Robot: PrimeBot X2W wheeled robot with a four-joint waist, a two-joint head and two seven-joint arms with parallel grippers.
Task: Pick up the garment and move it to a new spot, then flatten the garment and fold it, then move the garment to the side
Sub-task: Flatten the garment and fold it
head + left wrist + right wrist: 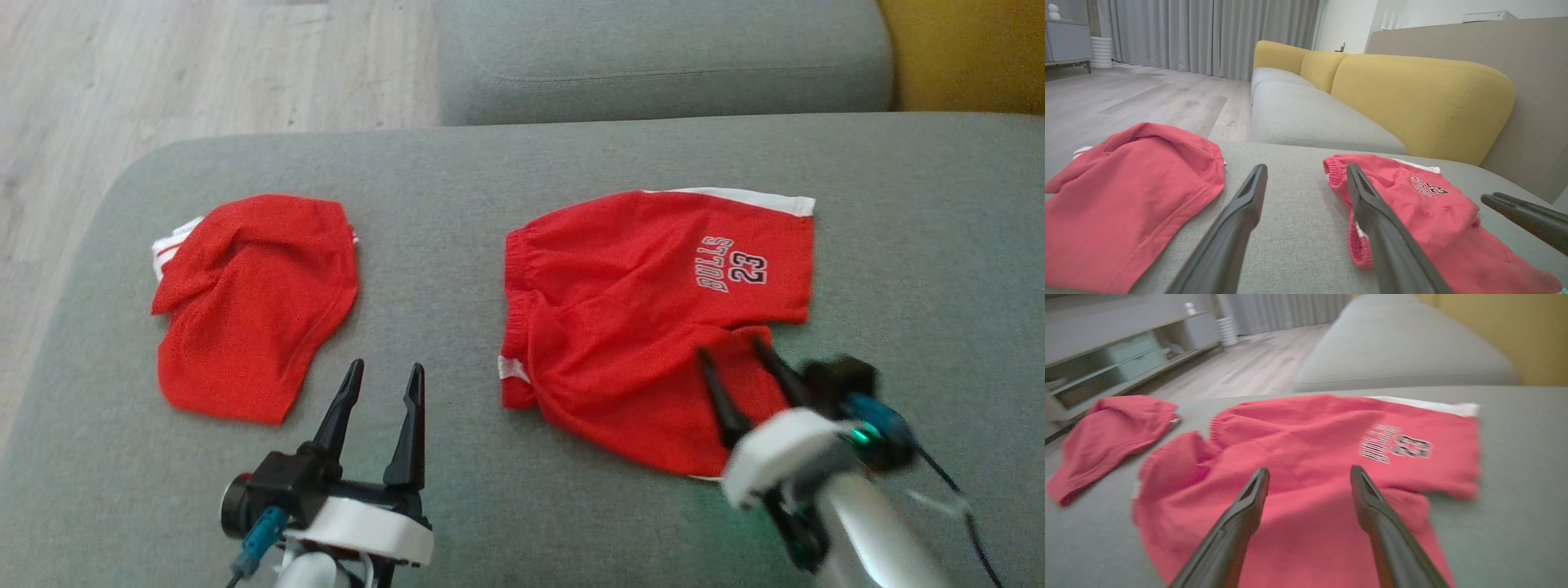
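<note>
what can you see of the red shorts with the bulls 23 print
The red shorts, of soft knit-looking cloth, lie spread and mostly flat on the grey fabric sofa cushion. Their gathered elastic waistband faces the robot's left. A white side stripe runs along the far edge, and the BULLS 23 print sits sideways on the far leg. The near leg is rumpled. The right gripper hovers open over that leg; whether it touches the cloth is unclear.

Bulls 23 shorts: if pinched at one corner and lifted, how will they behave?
Probably floppy: the shorts lie creased and rumpled, so a corner lift would likely leave them hanging bunched. Likely light: thin fabric, lying nearly flat. Pushed, they'd probably wrinkle rather than slide on the textured couch cushion.
</note>
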